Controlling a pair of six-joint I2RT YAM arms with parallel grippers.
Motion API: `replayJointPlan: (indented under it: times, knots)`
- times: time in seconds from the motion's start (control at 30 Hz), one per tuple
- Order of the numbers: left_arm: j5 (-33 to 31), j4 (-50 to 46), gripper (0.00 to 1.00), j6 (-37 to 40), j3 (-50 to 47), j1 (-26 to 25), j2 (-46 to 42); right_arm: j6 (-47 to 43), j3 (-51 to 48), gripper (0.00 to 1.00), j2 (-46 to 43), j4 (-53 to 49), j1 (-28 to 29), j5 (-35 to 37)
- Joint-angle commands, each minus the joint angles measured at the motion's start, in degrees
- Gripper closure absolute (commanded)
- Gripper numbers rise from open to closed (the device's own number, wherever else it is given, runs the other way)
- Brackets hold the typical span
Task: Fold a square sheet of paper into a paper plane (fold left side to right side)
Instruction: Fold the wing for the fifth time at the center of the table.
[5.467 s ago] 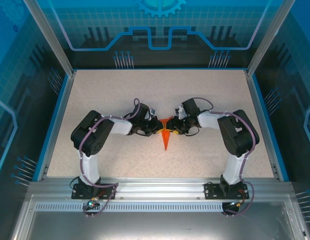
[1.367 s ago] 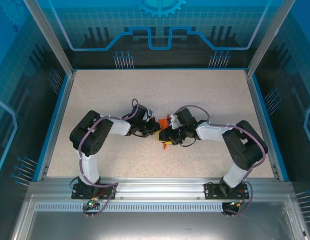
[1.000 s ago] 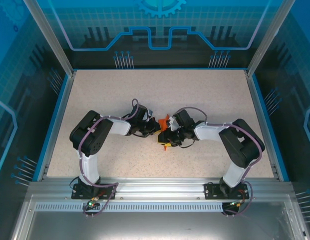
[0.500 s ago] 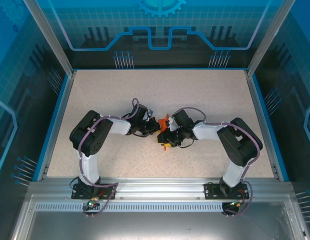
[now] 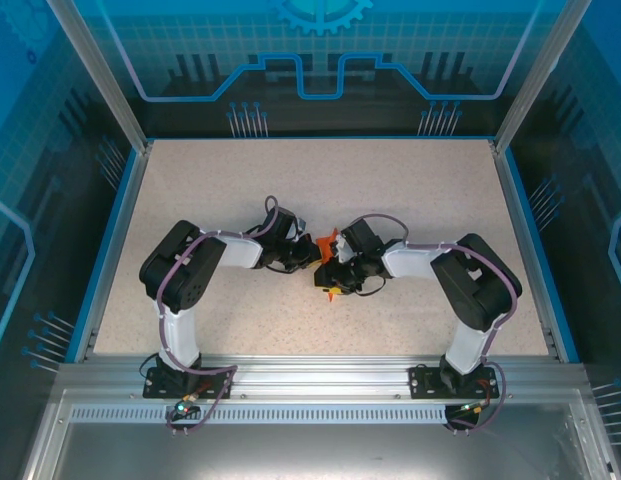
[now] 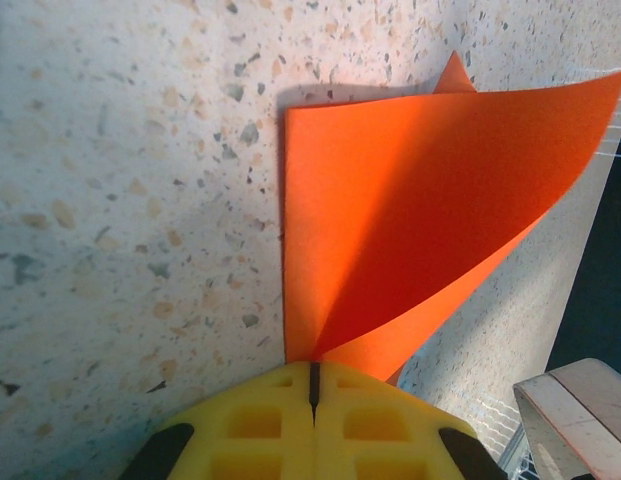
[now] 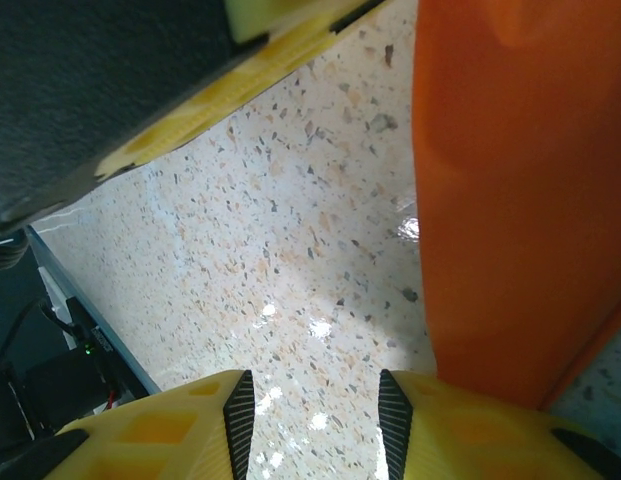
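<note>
Two arms meet in the middle of the table point(image 5: 410, 190) in the top view. The right gripper point(image 5: 337, 272) now sits further left than a few seconds ago, right over the paper plane point(image 5: 327, 243), so much less orange shows. I think the right arm is reaching in to press or fold a side across. The plane's long line runs from far to near, and a small tip seems to peek out on the near side. The left gripper point(image 5: 308, 258) touches the plane's left side

From the left wrist, the left gripper point(image 6: 313, 378) has its yellow fingers squeezed together on the left edge of the paper plane point(image 6: 390, 220). The paper gets wider going away from the fingers. One flap lies flat, and the other lifts up and bends to the right

From the right wrist, the right gripper point(image 7: 310, 405) has its fingers apart, with bare table between them. The paper plane point(image 7: 520, 200) runs as a long strip straight away from the finger on the picture's right side
</note>
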Motion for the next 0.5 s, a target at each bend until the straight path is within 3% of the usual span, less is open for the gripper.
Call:
replayJointPlan:
  times: [0.0, 0.27, 0.37, 0.47]
  knots:
    - [-5.23, -5.07, 1.00, 2.18, 0.45, 1.83, 2.66, 0.45, 0.31, 0.59, 2.47, -4.61, 1.54, 1.69]
    - [-5.30, -5.05, 1.00, 2.29, 0.50, 1.91, 3.23, 1.19, -0.71, 0.59, 2.49, -5.34, 1.57, 2.89]
    - [-5.19, -4.86, 1.00, 2.39, 0.34, 1.91, 3.28, 0.84, -1.15, 0.58, -1.18, -0.82, 1.66, 0.43]
    - [-5.02, -4.82, 1.00, 2.40, 0.23, 1.91, 3.28, -1.34, 0.16, 0.57, -6.27, -4.41, 1.69, 2.34]
